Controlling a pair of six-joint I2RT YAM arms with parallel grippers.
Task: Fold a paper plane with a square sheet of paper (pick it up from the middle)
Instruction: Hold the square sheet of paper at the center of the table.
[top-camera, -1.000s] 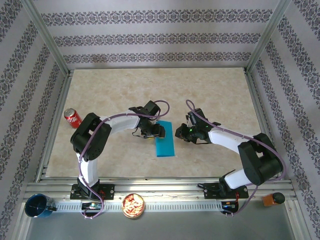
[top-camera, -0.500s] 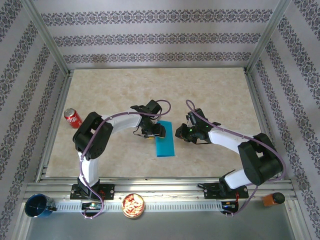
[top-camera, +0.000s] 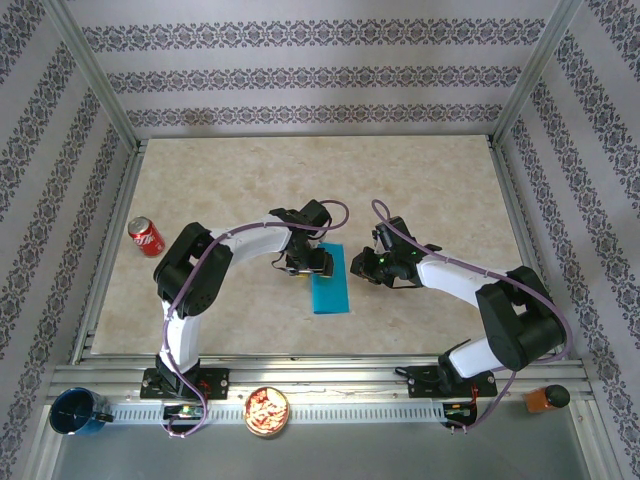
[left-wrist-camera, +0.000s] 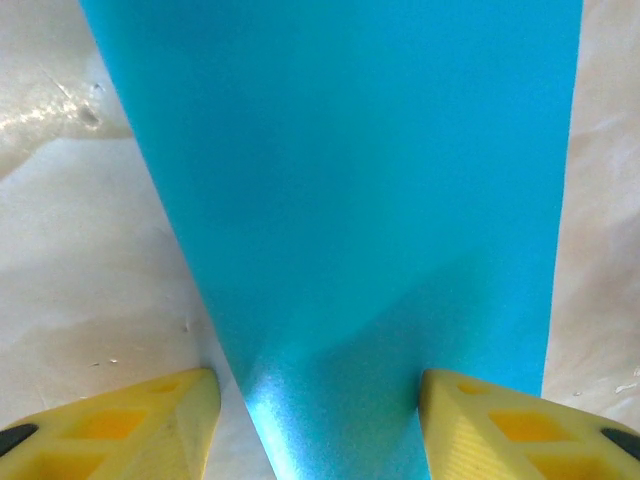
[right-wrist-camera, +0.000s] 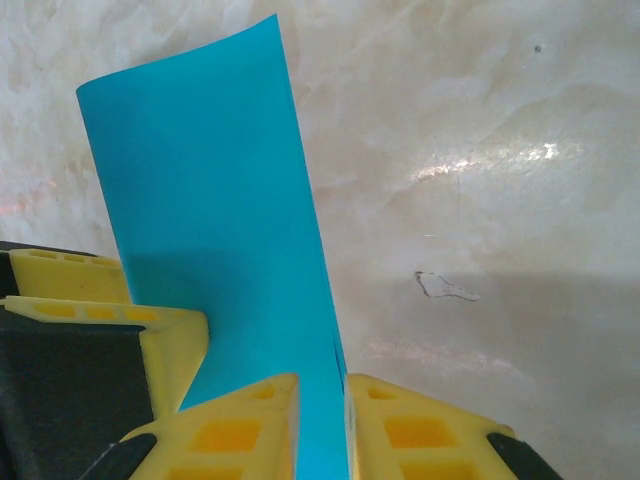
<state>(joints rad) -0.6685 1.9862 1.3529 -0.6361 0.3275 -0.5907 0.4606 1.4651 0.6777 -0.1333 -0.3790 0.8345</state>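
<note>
The left gripper reaches in from the left and meets the turquoise sheet of paper near the middle of its left edge. In the left wrist view its yellow fingers stand apart with the sheet running between them. A sliver of table shows beside the left finger, and the right finger sits over the paper. I read this gripper as released and astride the sheet's edge, not clamping it. From above, the sheet lies near the middle of the table, between the two wrists. It looks like a narrow oblong there, not a full square, which suggests it is already doubled over. Its long axis runs from the far side toward the arm bases, leaning slightly left at the far end. The right gripper comes in from the opposite side near the middle of the sheet's right edge. In the right wrist view its two fingers are slightly apart over the edge of the sheet, which lies on the table. Both grippers are at the paper, but neither one has hold of it. The next crease probably depends on the sheet's right edge swinging leftward across the long axis toward the open left gripper, which is placed to pin or press it.
</note>
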